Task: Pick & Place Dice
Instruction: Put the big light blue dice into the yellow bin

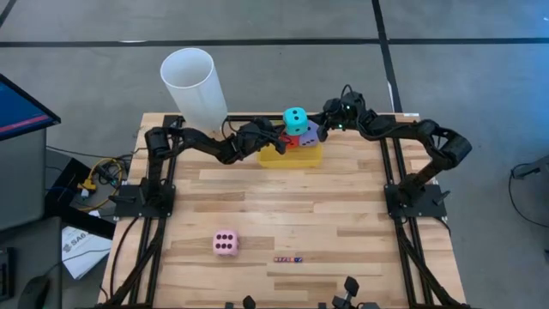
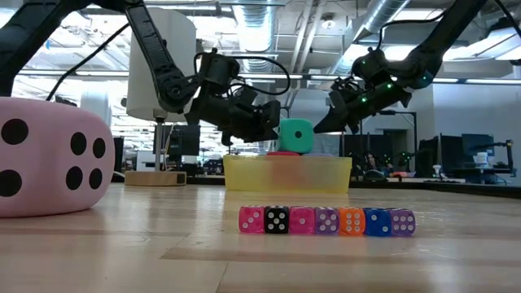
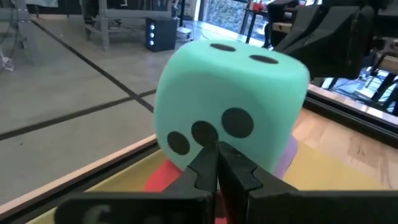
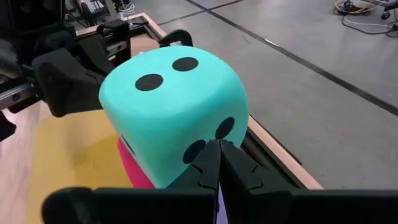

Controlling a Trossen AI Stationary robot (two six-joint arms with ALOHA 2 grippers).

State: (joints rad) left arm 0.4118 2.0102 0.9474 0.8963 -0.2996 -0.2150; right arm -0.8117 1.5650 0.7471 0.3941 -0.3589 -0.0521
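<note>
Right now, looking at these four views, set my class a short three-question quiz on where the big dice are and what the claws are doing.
1. True or false: the pink die sits in the yellow tray.
2. Which colour die tops the stack? A red, B cyan, C purple.
3. Fill in: the left claw and right claw are both ____.

Key: 1 false, it lies apart on the table, near the row of tiny dice. 2 B, the cyan die rests above the red die and purple die. 3 shut.
</note>
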